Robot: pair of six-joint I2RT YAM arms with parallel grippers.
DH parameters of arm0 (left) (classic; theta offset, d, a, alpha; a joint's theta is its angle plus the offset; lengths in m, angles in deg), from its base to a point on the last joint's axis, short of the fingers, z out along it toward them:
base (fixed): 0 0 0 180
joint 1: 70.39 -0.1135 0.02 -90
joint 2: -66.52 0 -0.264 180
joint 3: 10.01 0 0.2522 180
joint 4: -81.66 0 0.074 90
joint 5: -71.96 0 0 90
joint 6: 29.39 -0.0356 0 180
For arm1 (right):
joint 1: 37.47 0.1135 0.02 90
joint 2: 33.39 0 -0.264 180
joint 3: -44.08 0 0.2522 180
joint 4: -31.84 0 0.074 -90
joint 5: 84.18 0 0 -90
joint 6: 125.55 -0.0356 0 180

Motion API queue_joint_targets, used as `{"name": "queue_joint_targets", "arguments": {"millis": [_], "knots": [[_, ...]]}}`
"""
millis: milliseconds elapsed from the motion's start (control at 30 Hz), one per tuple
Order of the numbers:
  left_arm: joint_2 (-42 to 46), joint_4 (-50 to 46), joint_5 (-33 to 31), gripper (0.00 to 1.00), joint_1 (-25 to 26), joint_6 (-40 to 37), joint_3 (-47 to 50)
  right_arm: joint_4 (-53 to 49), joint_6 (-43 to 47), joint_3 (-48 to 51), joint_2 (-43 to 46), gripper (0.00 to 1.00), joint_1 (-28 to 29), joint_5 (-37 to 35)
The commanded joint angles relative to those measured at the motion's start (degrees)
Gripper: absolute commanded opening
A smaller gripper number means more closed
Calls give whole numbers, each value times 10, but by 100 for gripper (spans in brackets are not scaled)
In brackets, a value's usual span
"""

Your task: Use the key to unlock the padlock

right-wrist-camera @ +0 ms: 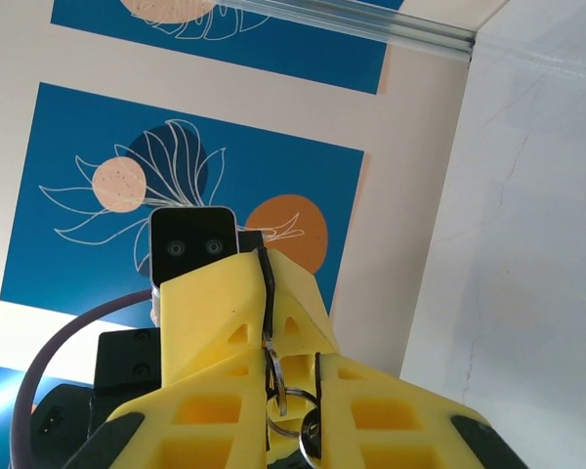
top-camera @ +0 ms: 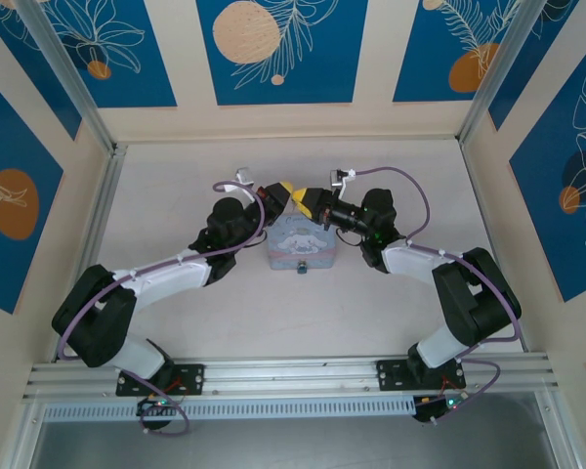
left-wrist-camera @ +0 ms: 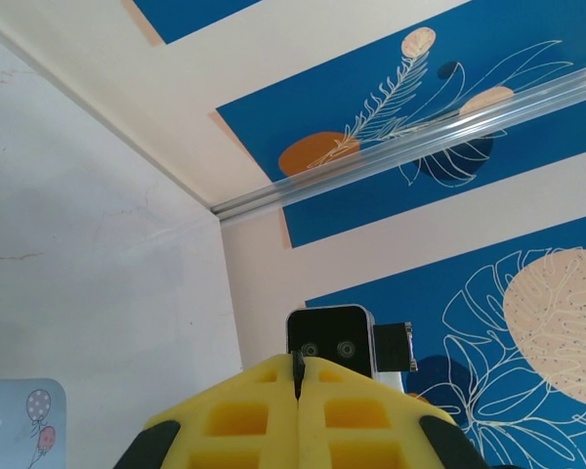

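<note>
Just above the far edge of the tin (top-camera: 317,250), the left tool (top-camera: 285,190) is pinching the key (right-wrist-camera: 266,293) tight, while the right tool (top-camera: 301,199) is sitting round its ring (right-wrist-camera: 285,403); clamped or not, I cannot tell. A handover, I reckon. Next the right tool needs a firm hold, then lining up with the padlock (top-camera: 301,268) on the tin's near edge.

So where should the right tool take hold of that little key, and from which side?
Likely by its ring end. The left tool pinches the key between shut fingers, so the ring end hangs free, facing the right tool. Coming straight on from the opposite side, where the right tool is placed now, seems best.
</note>
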Motion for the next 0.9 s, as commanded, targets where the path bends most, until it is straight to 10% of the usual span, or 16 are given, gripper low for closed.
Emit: {"name": "queue_joint_targets", "arguments": {"millis": [0, 567, 633, 867], "knots": [[9, 10, -10, 0, 6, 1, 10, 18, 0, 9, -6, 12, -3, -12], [18, 7, -18, 0, 5, 0, 19, 18, -4, 13, -8, 0, -9, -10], [18, 7, -17, 0, 5, 1, 18, 18, -3, 11, -8, 16, -9, -7], [19, 7, -16, 0, 5, 3, 19, 17, -6, -3, -18, 16, -4, -5]]}}
